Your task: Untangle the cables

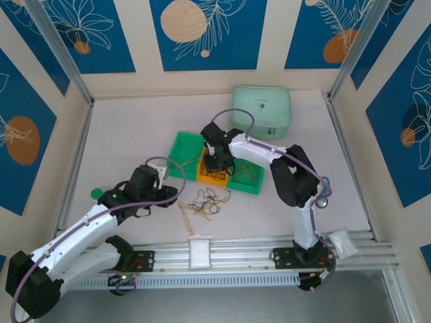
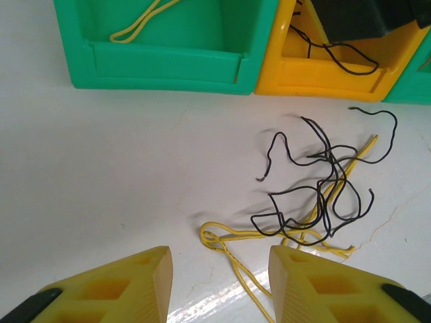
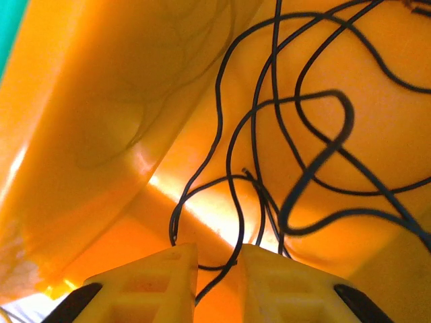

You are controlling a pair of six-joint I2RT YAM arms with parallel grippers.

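Finding the cables in three places: a loose tangle of thin black and yellow wiry cables (image 2: 316,195) lying on the white worktop (image 2: 101,155) between the bins and the near edge; a thin yellow loop (image 2: 138,27) resting in the green plastic bin (image 2: 168,64); more black wire strands (image 3: 316,114) sitting in the orange plastic bin (image 3: 101,101).

Judging all of it as very light, limp yet slightly springy, and slippery against hard plastic, so likely dragging neighbours along on lifting. Favouring a hold on a free end or an outer loop, such as the black end curling toward the worktop's left edge, not the knotted centre.

Hovering the left tool (image 2: 219,259) moderately wide and empty at the tangle's left side. Resting the right tool (image 3: 219,259) deep in the orange bin, narrowly parted, one black strand running through the gap, not visibly pinched.

Struggling to trace which strand crosses which at the centre; losing one yellow end beside the left tool, cut off from the left wrist view; seeing the nearest black loop blurred at the right wrist; failing to resolve the contents of the second green plastic bin (image 1: 246,191) from above.
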